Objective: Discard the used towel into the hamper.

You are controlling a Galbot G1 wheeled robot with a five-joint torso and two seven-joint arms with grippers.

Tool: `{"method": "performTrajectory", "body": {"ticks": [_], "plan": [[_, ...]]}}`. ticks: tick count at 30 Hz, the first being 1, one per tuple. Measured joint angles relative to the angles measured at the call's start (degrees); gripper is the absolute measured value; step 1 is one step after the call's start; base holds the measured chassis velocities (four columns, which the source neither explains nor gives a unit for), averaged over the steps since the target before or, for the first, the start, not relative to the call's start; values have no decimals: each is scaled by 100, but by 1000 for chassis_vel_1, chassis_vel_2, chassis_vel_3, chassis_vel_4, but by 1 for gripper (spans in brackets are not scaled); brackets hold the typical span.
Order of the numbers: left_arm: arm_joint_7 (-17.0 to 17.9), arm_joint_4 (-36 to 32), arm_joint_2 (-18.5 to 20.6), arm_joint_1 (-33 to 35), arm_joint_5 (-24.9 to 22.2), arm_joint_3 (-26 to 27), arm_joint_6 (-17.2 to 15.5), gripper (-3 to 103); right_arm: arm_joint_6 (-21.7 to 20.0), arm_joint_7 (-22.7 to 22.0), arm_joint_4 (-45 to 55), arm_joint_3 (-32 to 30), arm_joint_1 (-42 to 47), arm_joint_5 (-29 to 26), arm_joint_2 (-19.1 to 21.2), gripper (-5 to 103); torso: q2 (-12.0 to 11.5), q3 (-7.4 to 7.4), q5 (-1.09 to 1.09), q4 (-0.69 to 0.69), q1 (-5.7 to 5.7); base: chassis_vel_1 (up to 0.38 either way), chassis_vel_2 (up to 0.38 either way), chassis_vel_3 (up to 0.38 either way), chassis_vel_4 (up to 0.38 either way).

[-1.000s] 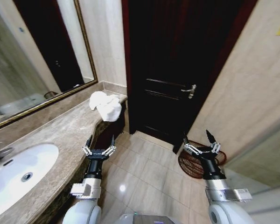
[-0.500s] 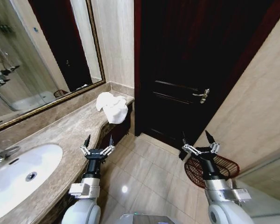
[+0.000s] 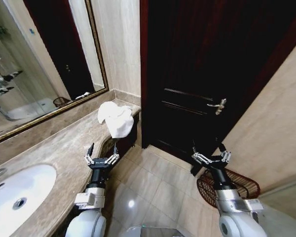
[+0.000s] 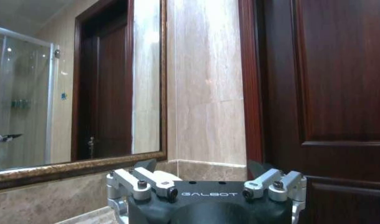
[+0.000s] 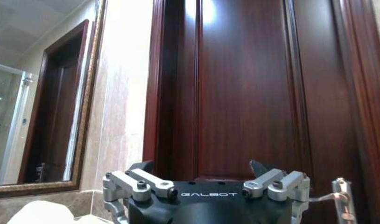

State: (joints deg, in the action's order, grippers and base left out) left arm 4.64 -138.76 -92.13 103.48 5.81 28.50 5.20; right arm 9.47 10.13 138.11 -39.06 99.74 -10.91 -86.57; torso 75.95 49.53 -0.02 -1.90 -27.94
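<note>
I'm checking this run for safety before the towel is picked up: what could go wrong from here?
1. The towel is bunched at the far end of the counter, partly over its edge; a poor grasp might knock it to the floor.
2. The hamper sits low by the right wall, behind the open right end effector, so a drop may miss.
3. The open left end effector hangs close to the counter edge and might bump it.

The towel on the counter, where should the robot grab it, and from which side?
Probably from above, at the bunched hump on top. The white towel lies crumpled at the far end of the marble counter, one fold drooping over the edge. That raised hump gives fingers something to pinch. The left end effector, open beside the counter edge, seems nearer than the right end effector.
</note>
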Motion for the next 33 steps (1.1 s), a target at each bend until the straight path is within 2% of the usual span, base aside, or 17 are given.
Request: {"method": "performTrajectory", "body": {"ticks": [12, 13, 16, 21, 24, 25, 28, 33], "plan": [[114, 96, -1, -63, 3, 32, -70, 98, 15, -13, -68, 32, -4, 80, -18, 100, 0, 0, 4, 0, 0, -160, 160, 163, -158], [135, 112, -1, -75, 6, 40, -83, 95, 53, -90, -83, 42, -10, 134, -23, 100, 0, 0, 4, -1, 0, -127, 171, 147, -172], [172, 159, -1, -115, 8, 51, -113, 98, 140, -260, -123, 50, -41, 274, -39, 100, 0, 0, 2, 0, 0, -170, 150, 143, -163], [265, 379, -1, -388, -114, 150, -330, 99, 177, -335, -200, 35, -32, 364, 90, 100, -1, 1, 2, -1, -4, -89, 104, 94, -33], [361, 611, -1, -807, -572, 349, -680, 99, 178, -308, -278, -8, -16, 357, 228, 100, 0, 0, 0, 1, 0, -6, 17, 6, 3], [361, 611, -1, -807, -572, 349, -680, 99, 178, -308, -278, -8, -16, 357, 228, 100, 0, 0, 0, 1, 0, 0, 0, 0, 0], [475, 1031, -1, -1372, -991, 653, -1037, 99, 179, -302, -452, 14, -25, 370, 294, 100, 2, -1, 3, -2, 4, 65, -9, -45, 13], [543, 1685, -2, -2031, -1098, 779, -1217, 99, 183, -298, -623, 51, -12, 424, 305, 100, 1, -1, 2, 1, 4, 22, -5, -16, 18]]}}
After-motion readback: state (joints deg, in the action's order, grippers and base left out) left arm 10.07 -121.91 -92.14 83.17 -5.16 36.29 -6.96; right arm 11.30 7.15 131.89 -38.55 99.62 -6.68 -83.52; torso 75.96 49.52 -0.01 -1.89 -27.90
